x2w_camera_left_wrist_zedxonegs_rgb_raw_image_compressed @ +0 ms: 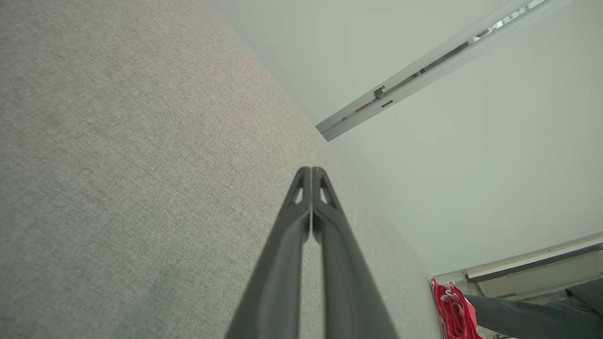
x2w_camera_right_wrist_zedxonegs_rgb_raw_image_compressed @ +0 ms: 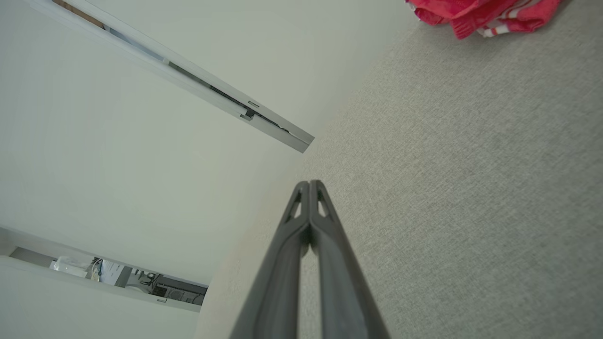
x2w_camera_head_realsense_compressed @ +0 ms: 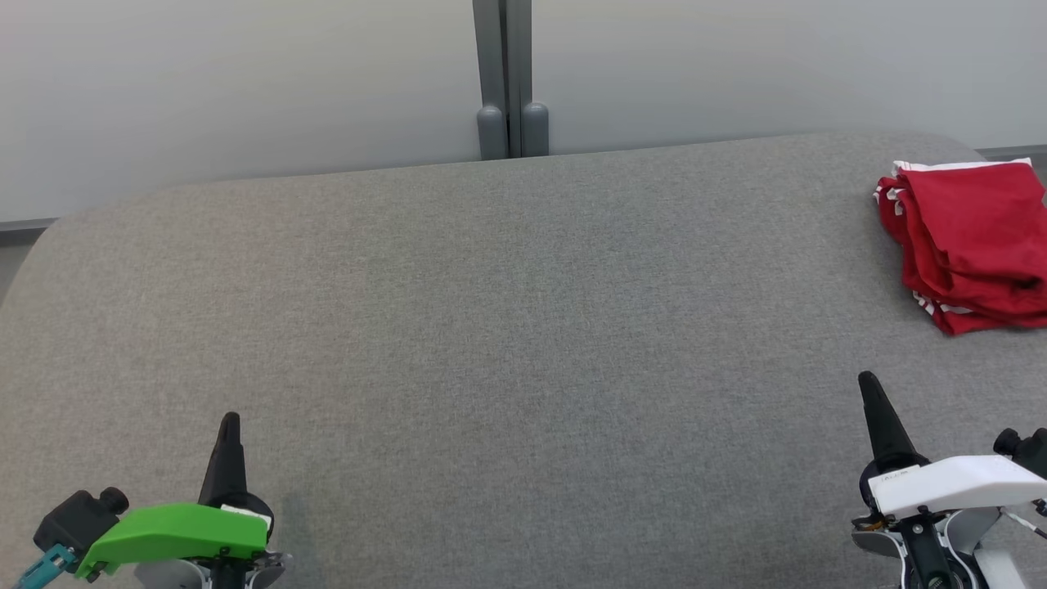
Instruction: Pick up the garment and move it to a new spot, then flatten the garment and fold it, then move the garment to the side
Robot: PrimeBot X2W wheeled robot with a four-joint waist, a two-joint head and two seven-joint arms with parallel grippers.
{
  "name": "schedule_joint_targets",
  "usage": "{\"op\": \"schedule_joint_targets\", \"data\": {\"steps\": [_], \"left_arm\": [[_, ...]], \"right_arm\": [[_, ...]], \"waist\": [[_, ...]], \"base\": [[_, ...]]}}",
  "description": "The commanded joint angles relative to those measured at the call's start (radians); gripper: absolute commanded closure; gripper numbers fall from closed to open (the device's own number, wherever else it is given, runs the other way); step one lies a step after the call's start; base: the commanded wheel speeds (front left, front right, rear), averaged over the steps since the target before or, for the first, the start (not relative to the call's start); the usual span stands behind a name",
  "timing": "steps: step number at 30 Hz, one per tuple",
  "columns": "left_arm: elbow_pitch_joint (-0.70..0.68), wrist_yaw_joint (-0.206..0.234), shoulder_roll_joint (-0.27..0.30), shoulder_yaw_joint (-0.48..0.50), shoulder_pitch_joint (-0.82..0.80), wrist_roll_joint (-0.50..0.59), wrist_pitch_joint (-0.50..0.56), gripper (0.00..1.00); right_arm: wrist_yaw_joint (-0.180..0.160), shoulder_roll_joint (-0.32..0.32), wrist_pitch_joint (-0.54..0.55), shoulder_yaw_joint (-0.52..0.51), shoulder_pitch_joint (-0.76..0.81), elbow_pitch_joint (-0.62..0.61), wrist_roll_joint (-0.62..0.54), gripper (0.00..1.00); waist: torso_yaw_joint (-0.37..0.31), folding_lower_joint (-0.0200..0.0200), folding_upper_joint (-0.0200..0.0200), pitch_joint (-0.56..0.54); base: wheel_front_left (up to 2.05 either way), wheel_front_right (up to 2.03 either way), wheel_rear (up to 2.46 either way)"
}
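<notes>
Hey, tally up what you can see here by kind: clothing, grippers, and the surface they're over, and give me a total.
Garments: 1, the red garment, far right on the surface
Grippers: 2, the left gripper and the right gripper, both shut, holding nothing
Surfaces: 1, the grey surface
Total: 4

Head-camera view: the left gripper [x2w_camera_head_realsense_compressed: 230,420] sits at lower left behind its green wrist housing [x2w_camera_head_realsense_compressed: 176,532], the right gripper [x2w_camera_head_realsense_compressed: 866,381] at lower right behind a white housing [x2w_camera_head_realsense_compressed: 953,483]. Both point forward, jaws pressed together tip to tip.
</notes>
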Motion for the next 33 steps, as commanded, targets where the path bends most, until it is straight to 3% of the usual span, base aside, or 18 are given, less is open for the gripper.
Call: {"op": "schedule_joint_targets", "data": {"steps": [1, 33], "left_arm": [[-0.012, -0.008, 0.002, 0.009, -0.030, -0.027, 0.006, 1.00], [-0.016, -0.033, -0.016, 0.056, -0.049, -0.314, 0.087, 1.00]], "right_arm": [[0.000, -0.001, 0.008, -0.007, -0.026, -0.005, 0.029, 1.00], [0.000, 0.035, 0.090, -0.044, -0.057, 0.019, 0.305, 1.00]], "waist": [[0.000, 0.0000, 0.0000, 0.000], [-0.007, 0.0000, 0.0000, 0.003]], "base": [[0.00, 0.00, 0.00], [0.00, 0.00, 0.00]]}}
